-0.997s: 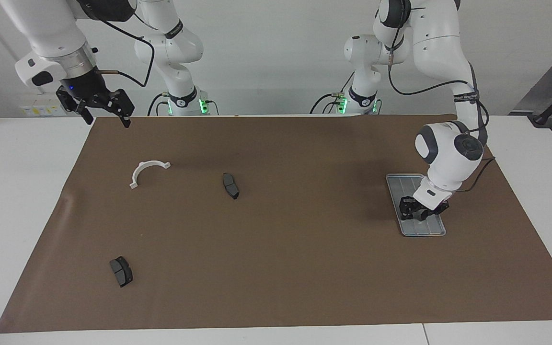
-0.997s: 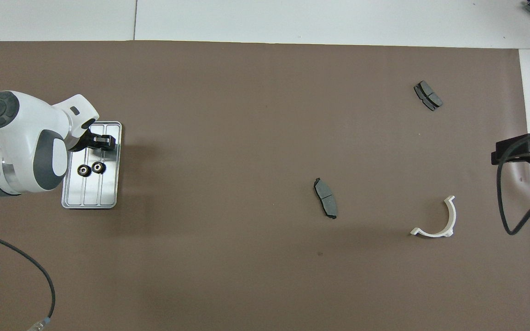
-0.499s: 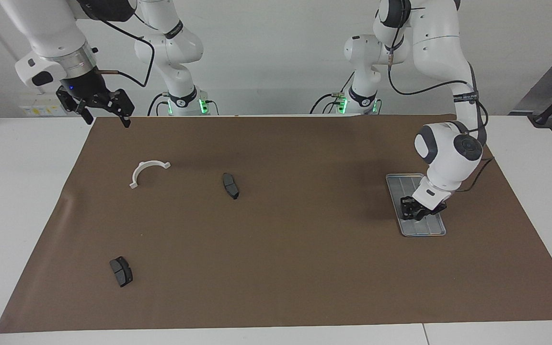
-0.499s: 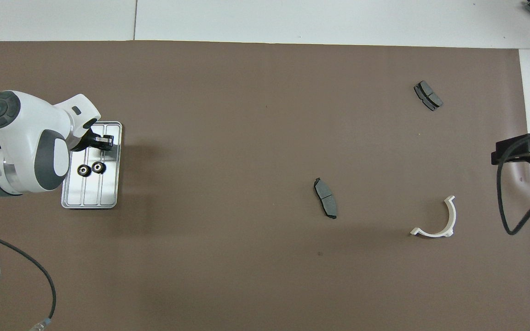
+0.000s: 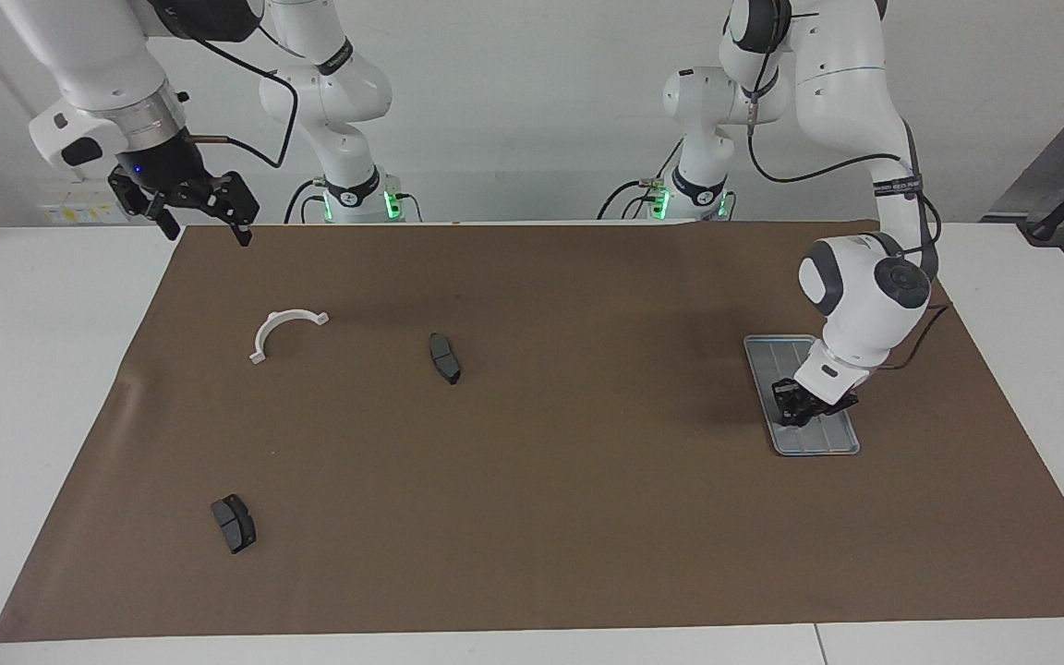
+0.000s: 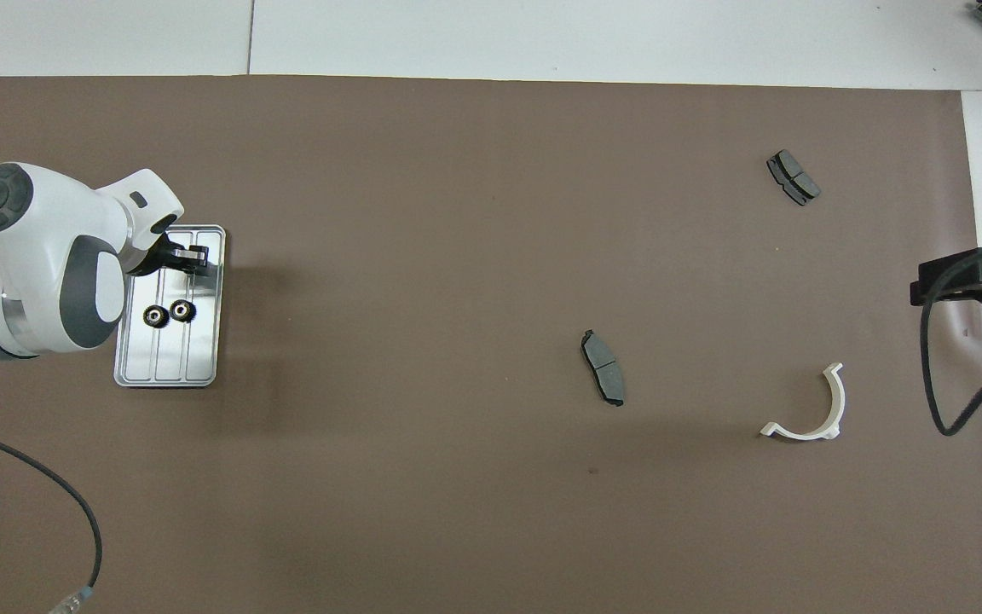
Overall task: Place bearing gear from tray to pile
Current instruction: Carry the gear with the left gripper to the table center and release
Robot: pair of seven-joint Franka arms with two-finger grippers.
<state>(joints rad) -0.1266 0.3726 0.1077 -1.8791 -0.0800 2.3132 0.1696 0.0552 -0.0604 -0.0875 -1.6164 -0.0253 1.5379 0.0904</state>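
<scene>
The silver tray (image 5: 826, 441) (image 6: 169, 368) lies at the left arm's end of the brown mat. My left gripper (image 5: 795, 409) (image 6: 195, 256) is low over the tray's end farther from the robots, shut on a small bearing gear that its fingers mostly hide. Two more black bearing gears (image 6: 155, 316) (image 6: 183, 311) sit side by side mid-tray. The pile is a loose scatter toward the right arm's end: a white bracket (image 5: 278, 328) (image 6: 823, 418) and two dark brake pads (image 5: 444, 358) (image 5: 234, 523). My right gripper (image 5: 206, 231) (image 6: 943, 286) waits open, raised over the mat's edge there.
A brown mat (image 5: 587, 517) covers most of the white table. A black cable (image 6: 938, 384) hangs from the right arm beside the bracket. Another cable (image 6: 73, 512) trails from the left arm over the mat near the robots.
My left gripper closed its fingers over the tray and shifted slightly away from the robots. The two gears mid-tray, the pile and the right arm have stayed put.
</scene>
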